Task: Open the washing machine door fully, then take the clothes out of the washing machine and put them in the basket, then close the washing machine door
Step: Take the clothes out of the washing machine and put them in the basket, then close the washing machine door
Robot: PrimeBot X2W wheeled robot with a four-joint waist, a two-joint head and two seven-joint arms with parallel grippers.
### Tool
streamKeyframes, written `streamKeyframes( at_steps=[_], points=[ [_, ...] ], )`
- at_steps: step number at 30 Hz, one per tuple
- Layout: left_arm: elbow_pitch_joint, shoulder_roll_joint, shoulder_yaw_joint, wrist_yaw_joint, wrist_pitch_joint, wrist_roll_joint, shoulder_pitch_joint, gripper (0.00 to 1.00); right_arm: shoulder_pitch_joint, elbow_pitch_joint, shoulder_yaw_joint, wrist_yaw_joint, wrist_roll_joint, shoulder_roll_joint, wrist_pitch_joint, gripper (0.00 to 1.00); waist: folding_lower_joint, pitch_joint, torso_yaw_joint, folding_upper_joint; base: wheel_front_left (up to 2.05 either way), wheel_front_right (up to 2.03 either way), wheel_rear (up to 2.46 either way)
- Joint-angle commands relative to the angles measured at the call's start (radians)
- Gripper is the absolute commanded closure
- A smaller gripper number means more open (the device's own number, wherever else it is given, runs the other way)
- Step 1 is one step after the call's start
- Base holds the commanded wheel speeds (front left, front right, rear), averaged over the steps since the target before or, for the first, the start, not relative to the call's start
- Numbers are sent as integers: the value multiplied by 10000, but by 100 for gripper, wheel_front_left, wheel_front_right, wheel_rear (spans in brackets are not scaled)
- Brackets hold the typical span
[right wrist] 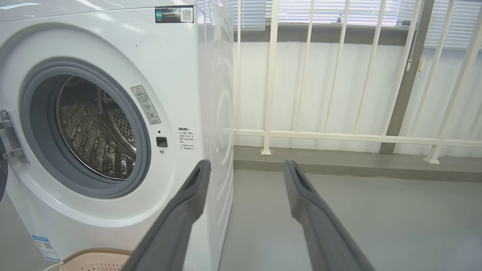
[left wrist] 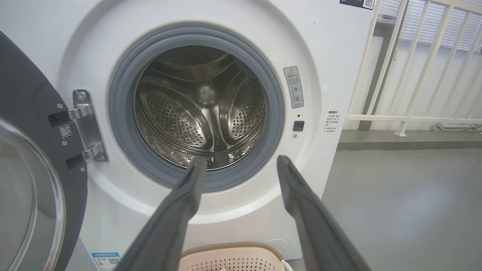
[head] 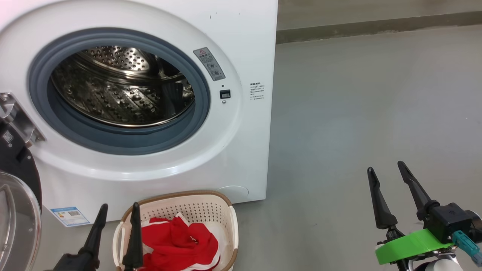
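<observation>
Front-loading washing machine (head: 241, 56), white, standing on a grey floor (head: 357, 113) at the far left of the scene; a grey rubber gasket (head: 113, 139) rings the round opening, through which the perforated steel drum (head: 120, 90) shows. A white railing (right wrist: 339, 135) with blinds behind it runs along the far wall to the right of the machine. The washing machine door (head: 19, 169), black with a bulging clear window, is swung wide to the left on a metal hinge (head: 17, 118), its inner face turned toward the robot. The basket (head: 211, 195), cream with perforated sides and a brown rim, sits on the floor just in front of the machine, below the opening. The clothes (head: 177, 241), red with white trim, lie heaped inside the basket. Left gripper (head: 119, 205): at the near left, beside the basket's left end, fingers spread wide with nothing between them, pointing toward the opening. Right gripper (head: 385, 166): well apart at the near right over bare floor, jaws likewise wide and empty, a green band (head: 410, 246) around its wrist. A grey warning sticker (head: 209, 64) sits to the right of the gasket, and a small blue label (head: 69, 215) marks the machine's lower left corner.
</observation>
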Motion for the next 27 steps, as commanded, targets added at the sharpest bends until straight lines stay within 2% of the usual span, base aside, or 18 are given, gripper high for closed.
streamKeyframes(
  at_steps=[1,17,27],
  points=[
    [-314,214,374,115,-35,24,-97,0,-58,-297,199,48,-8,-81,-65,0,0,-47,-10,-1,0,0,0],
    [-571,368,324,328,110,59,79,0,80,-363,160,48,74,-81,-65,0,0,-60,51,-1,-6,6,0],
    [-593,407,259,349,126,-38,67,0,41,-269,137,48,60,-81,-65,0,0,-63,59,-1,-119,119,0]
  ],
)
